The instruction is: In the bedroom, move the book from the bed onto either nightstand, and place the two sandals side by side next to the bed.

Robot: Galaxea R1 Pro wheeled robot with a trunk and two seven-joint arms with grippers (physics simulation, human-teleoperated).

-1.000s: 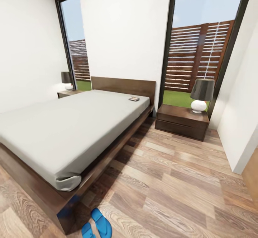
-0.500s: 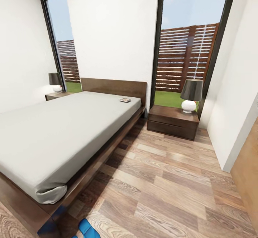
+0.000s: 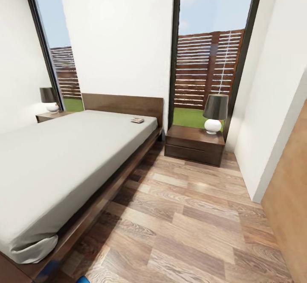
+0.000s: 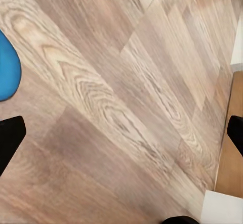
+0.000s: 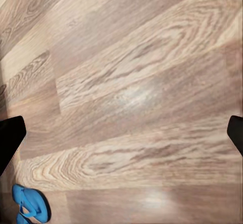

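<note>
Book: book (image 3: 137, 120) lies on bed (image 3: 64, 155), near the headboard.
Hands: left hand (image 4: 121, 133) and right hand (image 5: 121, 133) spread wide, empty.
Risk: a sandal (image 5: 29, 203) beside the base could get run over.

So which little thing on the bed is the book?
Find the big bed with the grey mattress and look toward its brown headboard. Near the corner closest to the nightstand with the lamp lies the book, small and flat, alone on the smooth mattress.

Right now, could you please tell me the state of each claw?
Left claw: open, holding nothing, above the wood floor.
Right claw: open, holding nothing, above the floor.
</note>
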